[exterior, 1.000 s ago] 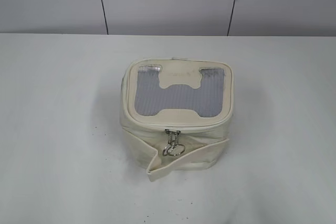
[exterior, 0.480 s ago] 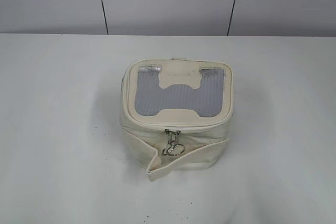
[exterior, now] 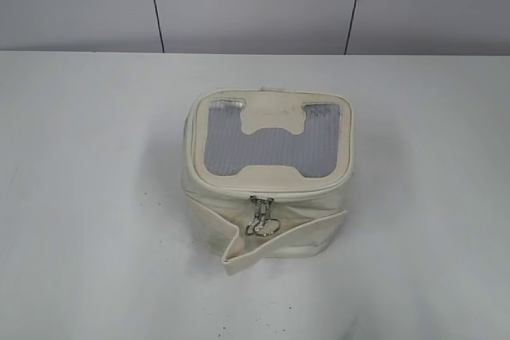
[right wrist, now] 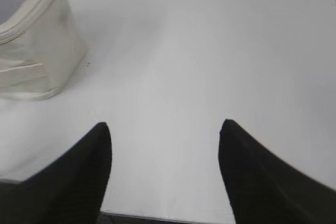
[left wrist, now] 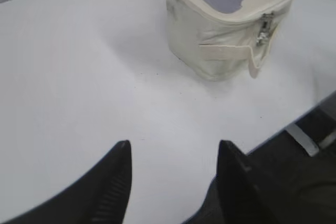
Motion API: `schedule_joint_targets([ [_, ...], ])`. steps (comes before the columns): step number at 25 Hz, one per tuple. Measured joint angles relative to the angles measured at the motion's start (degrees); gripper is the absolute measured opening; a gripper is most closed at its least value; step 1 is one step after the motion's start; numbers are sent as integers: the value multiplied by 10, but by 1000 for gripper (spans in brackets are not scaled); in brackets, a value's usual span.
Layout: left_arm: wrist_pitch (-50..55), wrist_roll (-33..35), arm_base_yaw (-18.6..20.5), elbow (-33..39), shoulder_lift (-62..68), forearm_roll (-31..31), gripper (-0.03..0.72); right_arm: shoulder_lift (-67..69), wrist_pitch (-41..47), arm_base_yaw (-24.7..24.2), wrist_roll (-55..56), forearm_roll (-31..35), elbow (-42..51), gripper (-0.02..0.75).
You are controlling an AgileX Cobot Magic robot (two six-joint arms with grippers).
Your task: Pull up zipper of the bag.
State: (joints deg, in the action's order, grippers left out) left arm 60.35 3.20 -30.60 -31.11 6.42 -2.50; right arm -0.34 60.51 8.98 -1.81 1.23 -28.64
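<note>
A cream box-shaped bag [exterior: 267, 224] with a grey mesh lid window stands in the middle of the white table. Its metal zipper pulls with a ring [exterior: 261, 219] hang at the front, just under the lid seam. The bag also shows in the left wrist view [left wrist: 210, 51], with the zipper pulls [left wrist: 264, 27] at its right side, and at the left edge of the right wrist view [right wrist: 31, 56]. My left gripper [left wrist: 173, 148] is open and empty over bare table, well short of the bag. My right gripper [right wrist: 165, 129] is open and empty, to the right of the bag. Neither gripper shows in the exterior view.
A cream strap [exterior: 279, 244] runs across the bag's front with a loose end sticking out at the lower left. The table's front edge [left wrist: 294, 121] shows in the left wrist view. A grey panelled wall [exterior: 255, 1] stands behind the table.
</note>
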Motion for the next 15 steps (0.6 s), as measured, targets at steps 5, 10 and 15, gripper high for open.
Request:
schedule_joint_targets([
  [5,0,0,127,1,-21,0,403,0,0,-88,0,0,0,501],
  [10,-1,0,220,1,-47,0,403,0,-1,-100,0,0,0,501],
  [15,0,0,256,1,-68,0,403,0,-2,-100,0,0,0,501],
])
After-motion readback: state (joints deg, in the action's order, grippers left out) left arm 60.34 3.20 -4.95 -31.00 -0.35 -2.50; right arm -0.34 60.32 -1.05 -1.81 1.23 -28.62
